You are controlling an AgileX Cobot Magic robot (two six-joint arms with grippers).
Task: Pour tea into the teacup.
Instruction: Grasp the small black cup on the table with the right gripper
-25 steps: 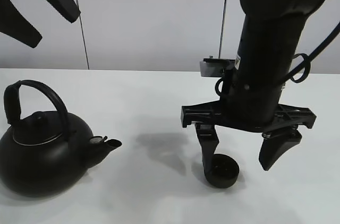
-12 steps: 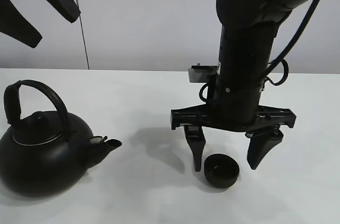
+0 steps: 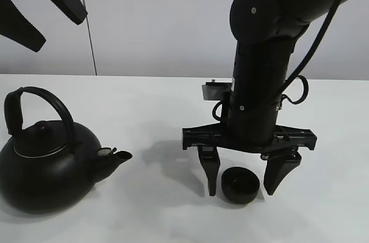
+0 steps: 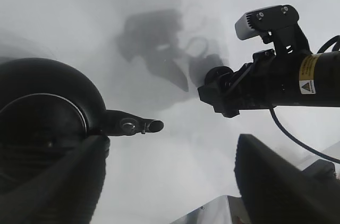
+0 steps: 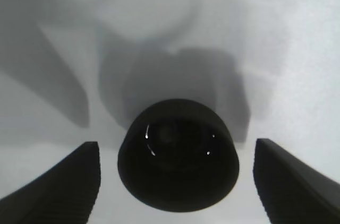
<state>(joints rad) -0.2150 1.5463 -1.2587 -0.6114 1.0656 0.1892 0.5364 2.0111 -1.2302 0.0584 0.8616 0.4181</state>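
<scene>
Straddling the teacup [image 3: 240, 185], our right end effector [image 3: 241, 192] has jaws apart, clear of it both sides. We see it small, matte black, low, handleless, upright on desk [image 3: 161, 208]. Our left end effector [image 3: 57, 33] is spread wide.

Bare table [image 3: 164, 205] between kettle [image 3: 46, 162] spout and cup [image 3: 240, 184]: open lane. Right gripper [image 3: 241, 190] fingers flank cup, narrow gaps each side.
</scene>
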